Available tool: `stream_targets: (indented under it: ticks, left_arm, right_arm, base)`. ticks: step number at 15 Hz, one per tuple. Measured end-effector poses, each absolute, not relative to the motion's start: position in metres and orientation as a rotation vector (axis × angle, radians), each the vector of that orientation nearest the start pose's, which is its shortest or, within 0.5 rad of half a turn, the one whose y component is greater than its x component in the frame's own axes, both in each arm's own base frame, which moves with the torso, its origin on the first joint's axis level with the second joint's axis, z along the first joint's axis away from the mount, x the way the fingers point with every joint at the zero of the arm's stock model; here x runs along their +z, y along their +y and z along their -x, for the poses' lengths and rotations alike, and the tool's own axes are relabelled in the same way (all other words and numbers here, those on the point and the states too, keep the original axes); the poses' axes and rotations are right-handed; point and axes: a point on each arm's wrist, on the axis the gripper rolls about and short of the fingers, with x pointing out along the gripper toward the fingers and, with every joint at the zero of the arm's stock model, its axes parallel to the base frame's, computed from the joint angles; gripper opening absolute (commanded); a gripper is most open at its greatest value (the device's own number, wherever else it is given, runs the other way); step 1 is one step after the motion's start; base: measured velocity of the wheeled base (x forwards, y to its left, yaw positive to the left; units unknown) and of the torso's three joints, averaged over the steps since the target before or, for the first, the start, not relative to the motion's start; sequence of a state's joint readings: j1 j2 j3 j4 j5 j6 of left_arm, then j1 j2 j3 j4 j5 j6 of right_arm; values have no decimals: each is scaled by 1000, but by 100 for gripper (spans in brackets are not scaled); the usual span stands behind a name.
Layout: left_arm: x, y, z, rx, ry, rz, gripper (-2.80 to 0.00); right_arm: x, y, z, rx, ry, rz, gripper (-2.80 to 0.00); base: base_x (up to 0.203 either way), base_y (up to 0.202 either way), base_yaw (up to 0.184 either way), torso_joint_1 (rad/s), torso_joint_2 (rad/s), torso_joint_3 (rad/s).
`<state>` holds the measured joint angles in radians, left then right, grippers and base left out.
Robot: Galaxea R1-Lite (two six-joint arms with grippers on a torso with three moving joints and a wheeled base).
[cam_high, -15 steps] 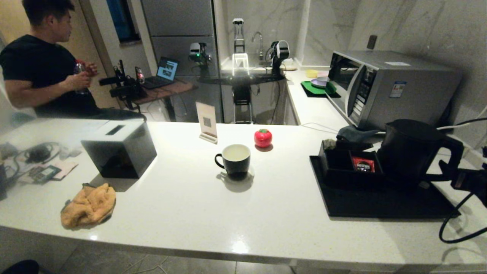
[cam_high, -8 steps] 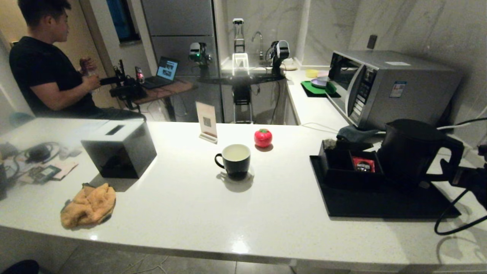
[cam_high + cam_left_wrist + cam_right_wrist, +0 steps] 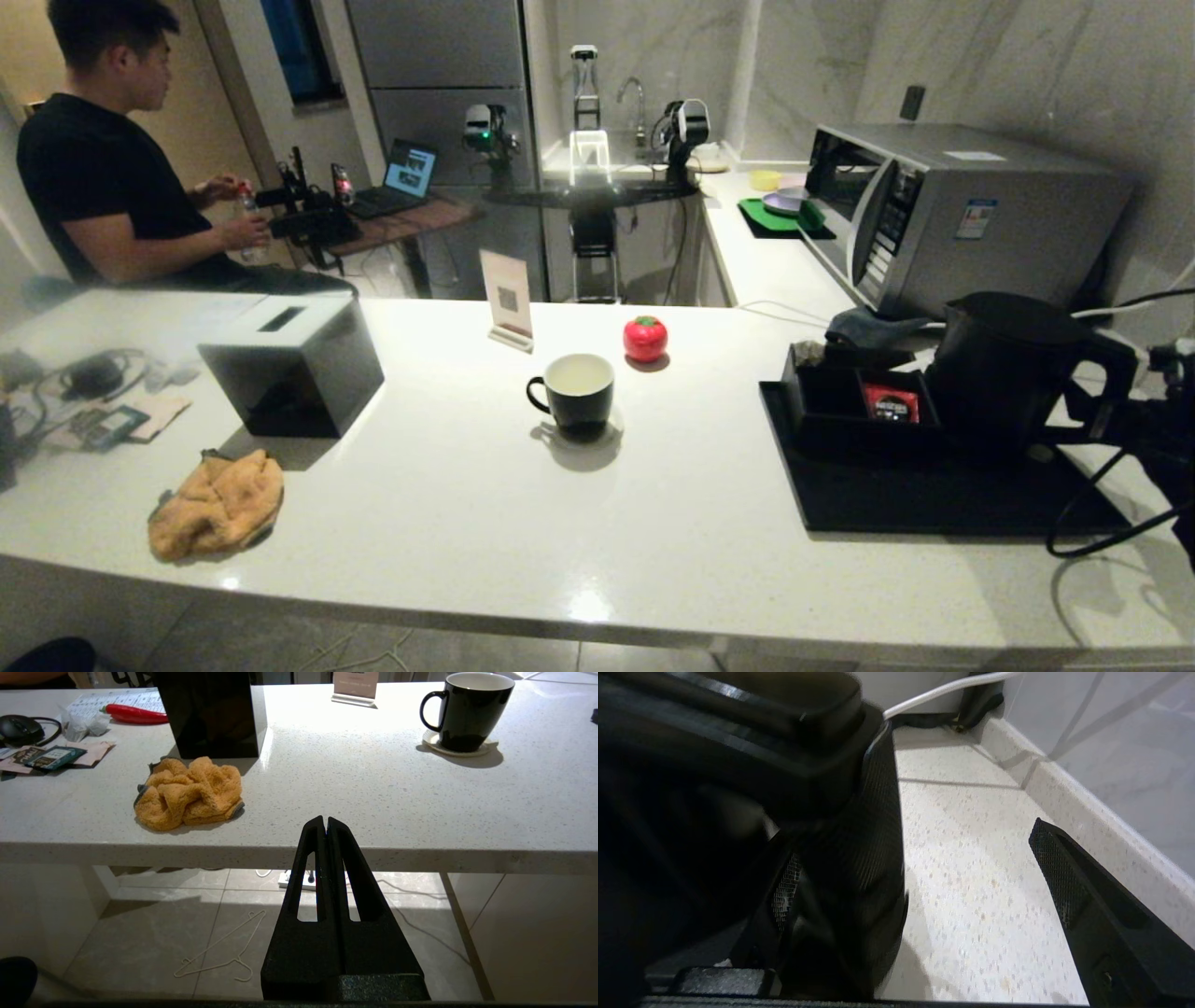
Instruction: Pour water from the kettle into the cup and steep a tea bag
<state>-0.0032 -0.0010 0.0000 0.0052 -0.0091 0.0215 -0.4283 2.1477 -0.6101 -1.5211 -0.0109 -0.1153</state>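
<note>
The right gripper [image 3: 920, 858] has crept in from the counter's right edge over the last second and now straddles the kettle [image 3: 1004, 369] handle [image 3: 868, 858], its jaws spread wide and nothing clenched yet (the squeeze looks like the next step). The kettle stands on the black tray [image 3: 934, 499]; the cup [image 3: 577, 390] waits mid-counter, well apart. The left gripper [image 3: 326, 826] is held pressed shut in front of the counter edge
</note>
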Motion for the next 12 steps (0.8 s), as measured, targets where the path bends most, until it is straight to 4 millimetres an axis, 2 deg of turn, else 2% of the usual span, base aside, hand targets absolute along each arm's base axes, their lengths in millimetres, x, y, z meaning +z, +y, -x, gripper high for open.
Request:
stream_targets:
  ticks: [12]
  left_arm:
    - [75, 0, 23, -12, 4, -21, -280]
  right_arm:
    - [79, -152, -339, -530, -13, 118, 0]
  base:
    - [0, 0, 0, 0, 0, 0]
